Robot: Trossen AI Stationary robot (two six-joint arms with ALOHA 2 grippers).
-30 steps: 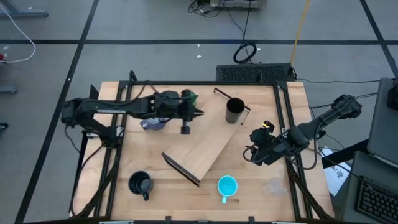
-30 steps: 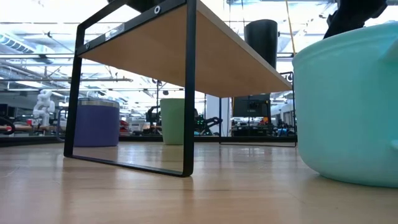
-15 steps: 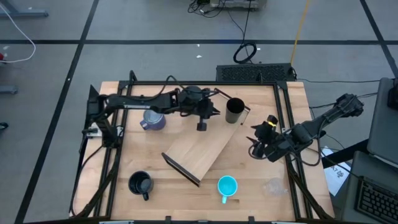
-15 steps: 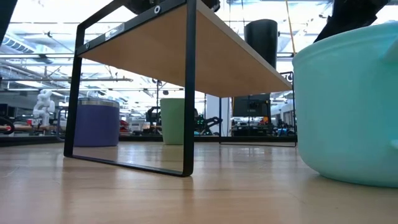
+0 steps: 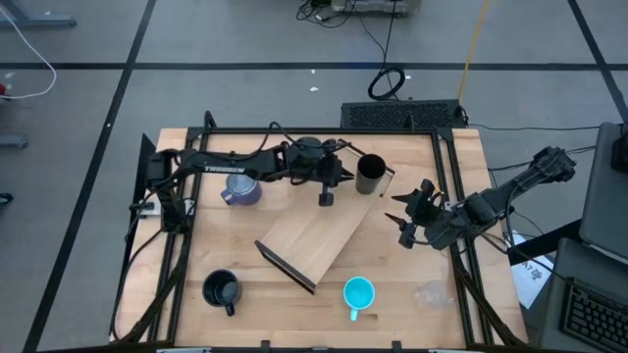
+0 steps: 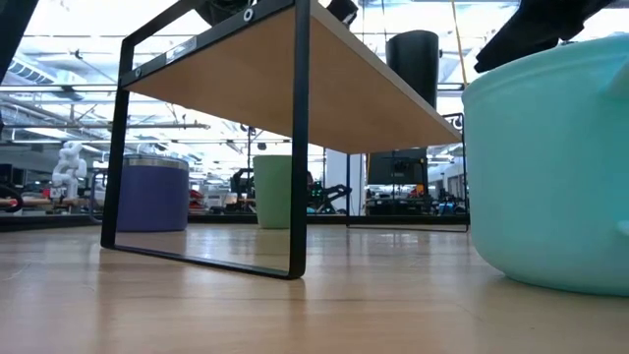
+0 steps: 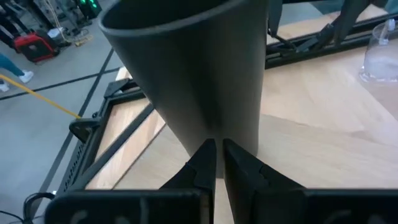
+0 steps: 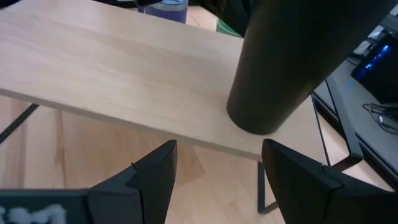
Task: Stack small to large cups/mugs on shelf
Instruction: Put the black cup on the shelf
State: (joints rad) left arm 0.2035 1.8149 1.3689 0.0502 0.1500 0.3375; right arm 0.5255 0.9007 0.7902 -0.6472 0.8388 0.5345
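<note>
The tall black mug (image 5: 370, 175) stands upright on the far right end of the light-wood shelf (image 5: 312, 238), which lies slantwise mid-table. My left gripper (image 5: 340, 175) is shut, level, its tips right at the mug's lower wall (image 7: 214, 124). My right gripper (image 5: 407, 218) is open and empty, right of the shelf, facing the mug (image 8: 280, 68). The purplish-grey mug (image 5: 240, 188), squat black mug (image 5: 222, 289), cyan mug (image 5: 358, 293) and clear cup (image 5: 432, 292) stand on the table. The green cup (image 6: 273, 192) shows in the low view; my left arm covers it from above. My left gripper points level from the table's left at the tall black mug's lower wall (image 7: 217, 134), fingers shut. I cannot tell whether the fingertips (image 7: 207, 149) touch the wall. The mug stands upright on the shelf.
Black frame rails (image 5: 453, 196) run along the table's left, far and right sides. The cyan mug (image 6: 550, 167) stands close to the low camera at the near edge. Bare tabletop lies between the shelf and the right rail.
My left gripper has swung from near the green cup toward the table's right and now stands at the tall black mug; the purplish-grey mug is now uncovered. My right gripper has shifted a little toward the far edge. The mug and shelf have stayed put.
</note>
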